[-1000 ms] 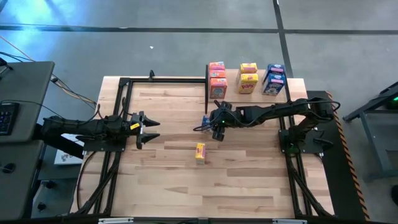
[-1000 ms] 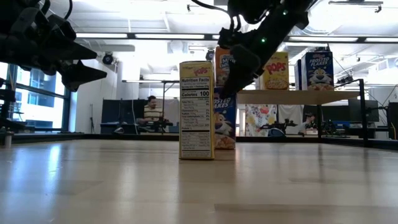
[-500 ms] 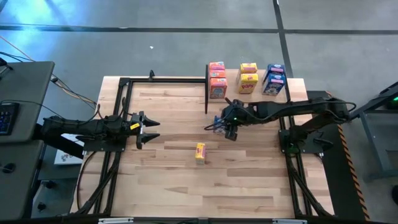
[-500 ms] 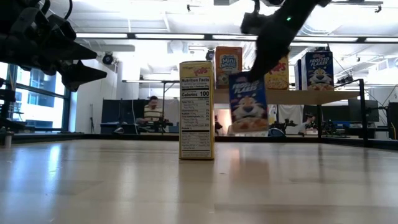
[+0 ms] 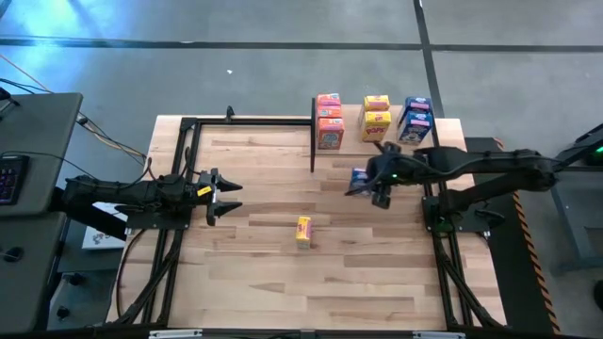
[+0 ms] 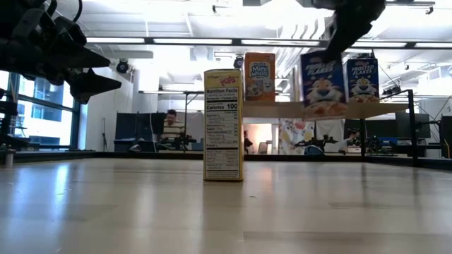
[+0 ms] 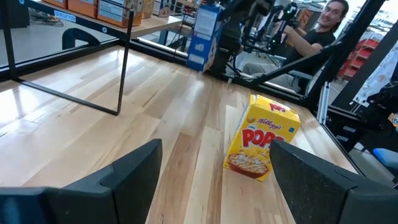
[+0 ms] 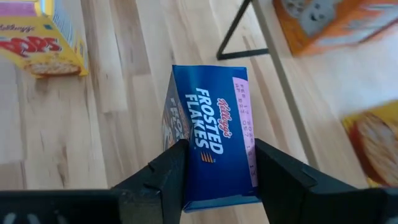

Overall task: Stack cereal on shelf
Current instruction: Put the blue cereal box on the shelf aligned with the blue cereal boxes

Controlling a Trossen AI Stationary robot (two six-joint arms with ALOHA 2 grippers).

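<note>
My right gripper [image 5: 366,179] is shut on a blue cereal box [image 6: 323,83], which hangs in the air at about shelf height, in front of the shelf [image 6: 332,109]. The shelf [image 5: 443,127] at the table's far edge carries orange [image 5: 328,119], yellow [image 5: 376,118] and blue boxes [image 5: 415,121]. A yellow cereal box [image 5: 302,231] stands upright on its bottom end at mid-table. My left gripper [image 5: 226,198] waits open at the table's left, with nothing between its fingers. My right gripper pinches the blue box between its two fingers [image 8: 166,177], one on each broad face, with a narrow panel [image 8: 214,134] showing between them. The fingers slant down from the table's right side. The box hangs upright below them [image 6: 323,83], lifted clear of the table.
Thin black shelf posts [image 5: 313,146] stand by the orange boxes. Black frame rails [image 5: 179,226] run along the table's left and right sides. A person [image 6: 171,127] sits in the room beyond the table. Bare wood lies in front of the shelf.
My right gripper has risen and drawn back toward the table's right edge with the blue box. The box, which was down near the tabletop, now hangs clear at shelf height and stays upright.
</note>
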